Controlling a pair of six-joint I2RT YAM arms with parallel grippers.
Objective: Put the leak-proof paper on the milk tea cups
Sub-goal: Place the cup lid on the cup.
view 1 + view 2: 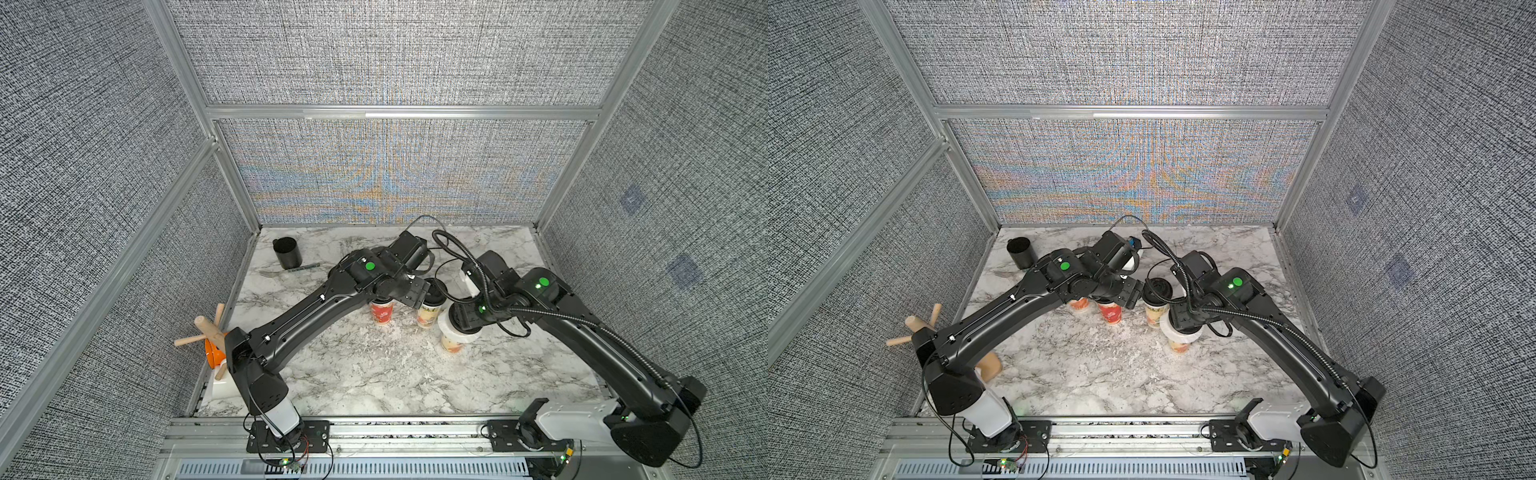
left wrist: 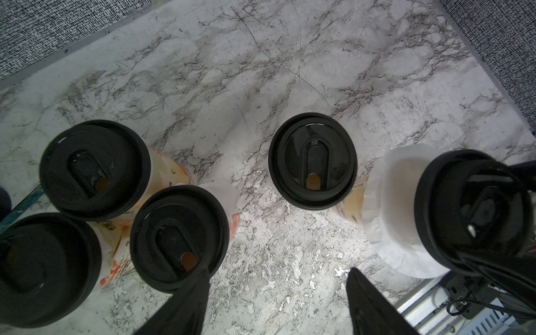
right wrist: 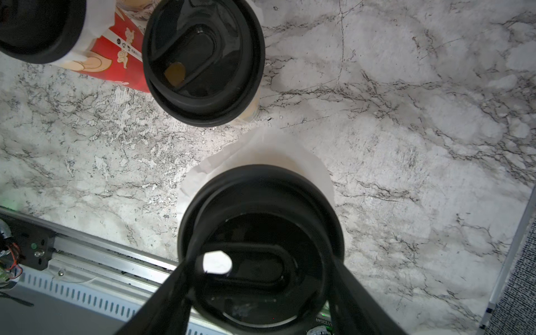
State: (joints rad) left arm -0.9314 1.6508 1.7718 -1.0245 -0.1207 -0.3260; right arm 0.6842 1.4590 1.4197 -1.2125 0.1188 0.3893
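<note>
While right jaws are gripping the lid (image 3: 261, 200) over paper (image 3: 261, 148) and cup (image 1: 451, 345), left jaws gaping, a level press is looking safest.

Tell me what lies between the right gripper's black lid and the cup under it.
The leak-proof paper, spread over the cup; its edge shows past the black lid in the right wrist view.

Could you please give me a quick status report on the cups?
Left claw open, empty, above the lidded cups. Right claw shut on a black lid over the last cup, paper beneath. Nothing in the way.
</note>
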